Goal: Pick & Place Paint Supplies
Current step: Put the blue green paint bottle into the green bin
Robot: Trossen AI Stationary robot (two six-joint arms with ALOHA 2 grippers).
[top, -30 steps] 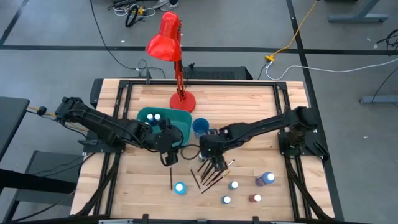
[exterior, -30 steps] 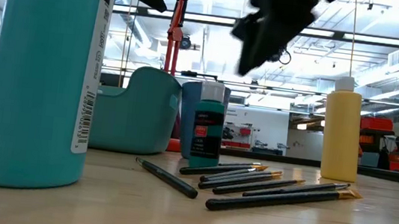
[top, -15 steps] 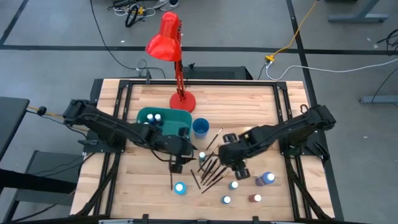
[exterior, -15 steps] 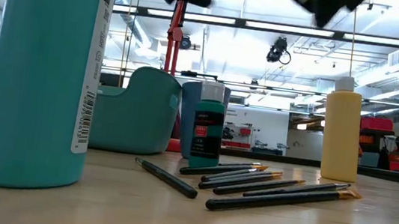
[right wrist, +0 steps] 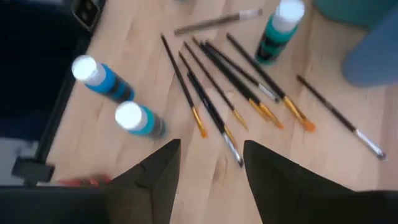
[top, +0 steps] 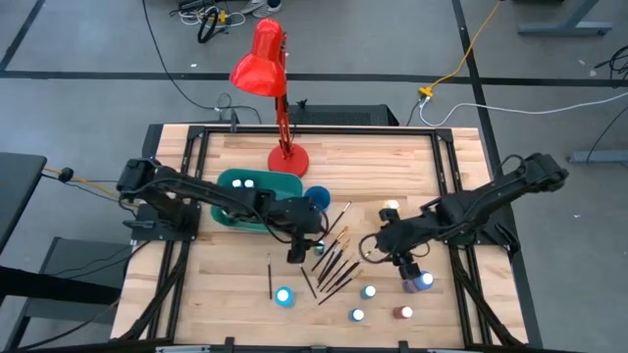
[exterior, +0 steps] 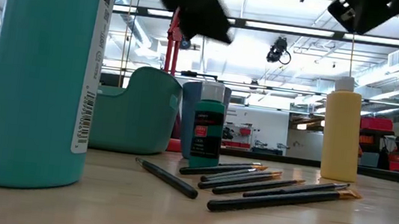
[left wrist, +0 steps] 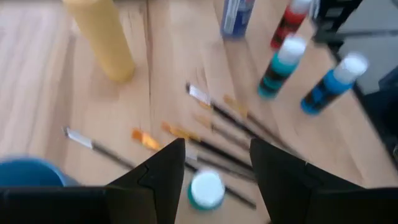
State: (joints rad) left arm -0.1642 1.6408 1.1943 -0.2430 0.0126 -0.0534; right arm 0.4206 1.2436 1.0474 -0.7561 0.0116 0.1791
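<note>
Now the left tool [top: 316, 244], fingers spread, has slid from the teal bin [top: 228, 182] over the teal bottle [left wrist: 206, 190]; the right tool [top: 378, 243], spread, has retreated rightward off the brushes [top: 332, 263].

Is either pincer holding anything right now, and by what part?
Nothing is held. The left pincer hovers open above a teal bottle's cap; the right pincer is open to the right of the brushes.

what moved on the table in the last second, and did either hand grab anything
Both hands moved, neither took anything. The left hand left the teal bin and came right, over a teal bottle beside the brushes, open and empty. The right hand left the brushes and went right, toward the bottles there, also open and empty. Brushes, bottles, bin, blue cup and red lamp stayed put.
</note>
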